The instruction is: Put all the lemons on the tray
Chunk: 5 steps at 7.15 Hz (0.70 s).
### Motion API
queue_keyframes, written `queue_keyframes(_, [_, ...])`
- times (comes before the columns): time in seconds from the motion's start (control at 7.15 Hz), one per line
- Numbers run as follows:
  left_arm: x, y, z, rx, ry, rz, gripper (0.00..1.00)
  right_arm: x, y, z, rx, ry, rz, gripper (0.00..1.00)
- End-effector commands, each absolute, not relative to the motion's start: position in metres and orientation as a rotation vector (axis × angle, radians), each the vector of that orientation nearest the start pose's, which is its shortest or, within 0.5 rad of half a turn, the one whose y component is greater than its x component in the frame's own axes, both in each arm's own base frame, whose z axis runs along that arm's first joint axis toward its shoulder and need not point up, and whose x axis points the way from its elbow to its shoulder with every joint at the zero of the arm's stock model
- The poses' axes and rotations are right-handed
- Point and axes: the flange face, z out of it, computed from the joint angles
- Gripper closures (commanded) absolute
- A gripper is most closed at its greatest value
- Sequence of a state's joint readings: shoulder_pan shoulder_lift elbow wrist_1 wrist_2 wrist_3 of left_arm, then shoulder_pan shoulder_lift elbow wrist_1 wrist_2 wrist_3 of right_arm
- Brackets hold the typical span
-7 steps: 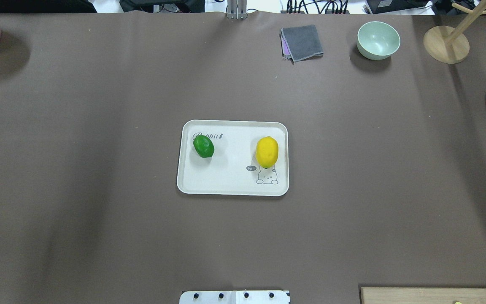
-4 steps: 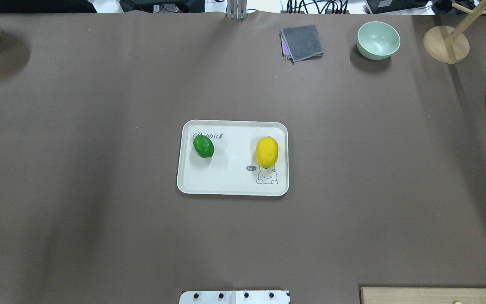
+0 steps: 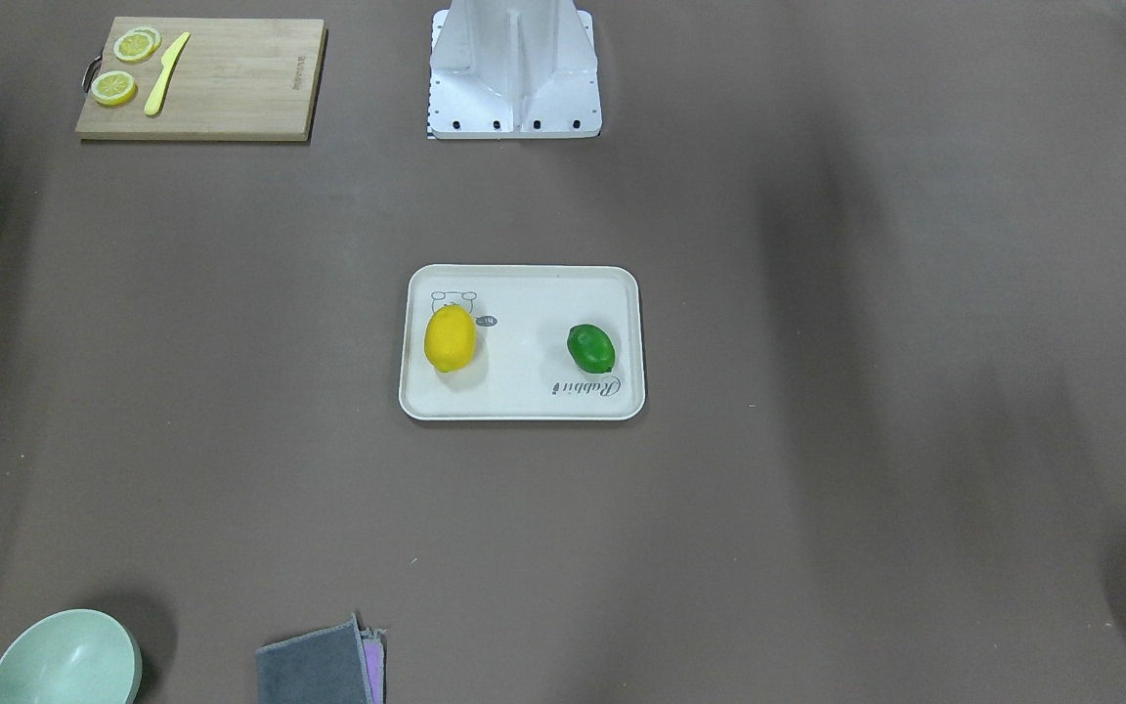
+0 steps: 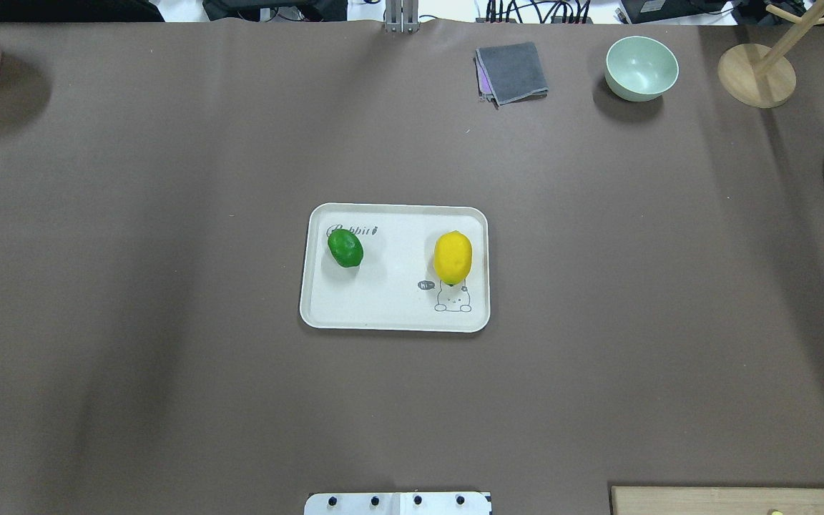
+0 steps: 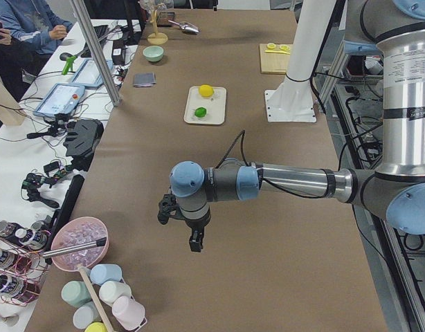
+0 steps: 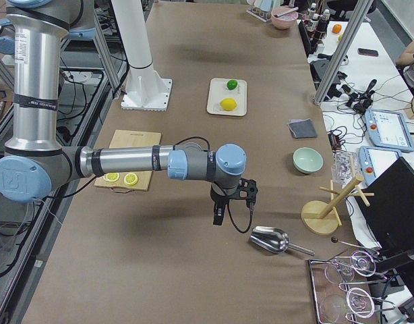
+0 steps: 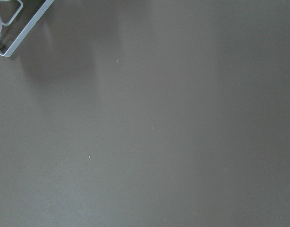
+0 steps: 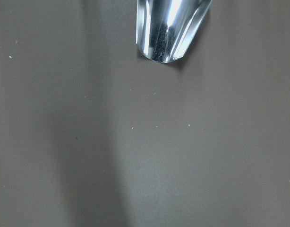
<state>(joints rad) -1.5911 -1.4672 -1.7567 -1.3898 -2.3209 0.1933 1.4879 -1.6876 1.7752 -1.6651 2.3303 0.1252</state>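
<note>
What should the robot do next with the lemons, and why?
Probably nothing more than stop and count the task done. The yellow lemon and the green lemon both rest inside the rim of the tray, apart from each other, and no other whole lemon shows on the table.

Tray (image 4: 383,300): cursive "Rabbit" near one corner, w/ a small leaf-like mark after the t. In the overhead view the green lemon (image 4: 345,248) covers the first letters, so only "bbit" reads. The front-facing view shows the whole word, upside down. Small dark speech bubble (image 4: 425,285) beside the bear drawing (image 4: 453,297), same tray: "hi".

Cutting board (image 3: 231,78): faint printed mark along one short edge, too small to read.

Left arm's upright tube (image 5: 406,66) and right arm's upright tube (image 6: 33,101): lines of grey print, illegible.

No nos. legible anywhere.
</note>
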Motion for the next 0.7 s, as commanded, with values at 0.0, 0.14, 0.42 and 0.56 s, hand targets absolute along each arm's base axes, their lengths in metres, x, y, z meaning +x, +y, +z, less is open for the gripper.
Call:
queue_keyframes(0.0, [-0.0721, -0.4383, 0.6344, -0.014, 0.756, 0.133, 0.02, 0.0276, -0.4437, 0.6226, -0.086, -0.762, 0.043, 0.02])
queue_keyframes(0.14, [-0.0708, -0.4385, 0.6351, -0.016, 0.756, 0.135, 0.02, 0.0277, -0.4437, 0.6227, -0.086, -0.761, 0.043, 0.02])
queue_keyframes(0.42, [-0.0708, -0.4399, 0.6338, -0.013, 0.755, 0.137, 0.02, 0.0285, -0.4428, 0.6237, -0.088, -0.759, 0.046, 0.01])
queue_keyframes(0.56, [-0.0708, -0.4414, 0.6324, -0.01, 0.755, 0.138, 0.02, 0.0284, -0.4435, 0.6229, -0.086, -0.761, 0.045, 0.01])
